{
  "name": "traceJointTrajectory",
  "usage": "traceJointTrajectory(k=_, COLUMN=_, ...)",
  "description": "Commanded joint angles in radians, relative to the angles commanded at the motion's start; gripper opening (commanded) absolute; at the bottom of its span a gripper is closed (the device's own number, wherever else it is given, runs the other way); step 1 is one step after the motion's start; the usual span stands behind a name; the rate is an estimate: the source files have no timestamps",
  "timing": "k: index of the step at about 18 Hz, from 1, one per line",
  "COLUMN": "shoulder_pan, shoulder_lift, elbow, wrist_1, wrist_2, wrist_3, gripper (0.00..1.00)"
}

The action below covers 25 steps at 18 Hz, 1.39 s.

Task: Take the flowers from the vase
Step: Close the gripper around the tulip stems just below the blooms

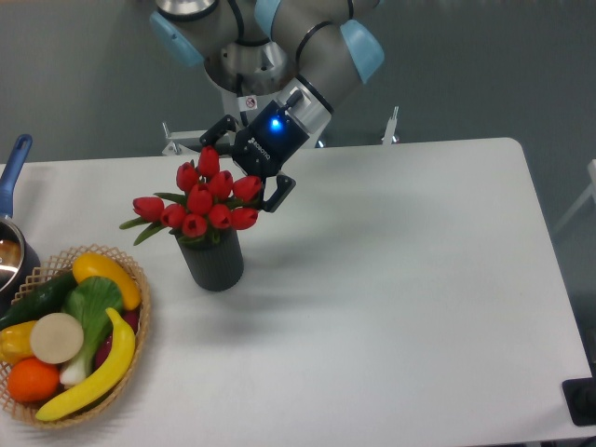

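Robot arm reaching in over a bunch of red tulips, about to take hold.

The gripper (246, 166) hangs just behind the flowers (205, 203) with its fingers spread wide, holding nothing; the grasp looks not yet made, so next it must close around the bunch and lift straight up. About nine tight red buds with short green leaves sit upright in the vase (213, 261), a dark matte cylinder left of centre on the white worktop (400, 279).

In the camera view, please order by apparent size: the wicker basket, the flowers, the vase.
1. wicker basket, largest, though cut by the frame edge.
2. flowers.
3. vase, smallest; its top is partly hidden by the flowers.
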Motion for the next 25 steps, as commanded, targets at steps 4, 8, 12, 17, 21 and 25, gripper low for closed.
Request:
traceJointTrajectory(k=4, shoulder_pan=0.0, shoulder_lift=0.008, elbow=-0.021, wrist_1=0.0, wrist_2=0.009, wrist_3=0.028, gripper=0.86)
traceJointTrajectory(k=8, shoulder_pan=0.002, shoulder_lift=0.018, elbow=-0.057, wrist_1=0.0, wrist_2=0.011, wrist_3=0.032, gripper=0.15)
traceJointTrajectory(k=12, shoulder_pan=0.006, shoulder_lift=0.051, elbow=-0.069, wrist_1=0.0, wrist_2=0.009, wrist_3=0.028, gripper=0.0)
traceJointTrajectory(k=17, shoulder_pan=0.012, shoulder_lift=0.058, elbow=-0.069, wrist_1=0.0, wrist_2=0.006, wrist_3=0.025, gripper=0.0)
traceJointTrajectory(k=21, shoulder_pan=0.015, shoulder_lift=0.072, elbow=-0.069, wrist_1=-0.006, wrist_2=-0.006, wrist_3=0.023, gripper=0.0)
traceJointTrajectory(k=25, shoulder_pan=0.026, shoulder_lift=0.106, elbow=-0.086, wrist_1=-0.012, wrist_2=-0.008, wrist_3=0.023, gripper=0.0)
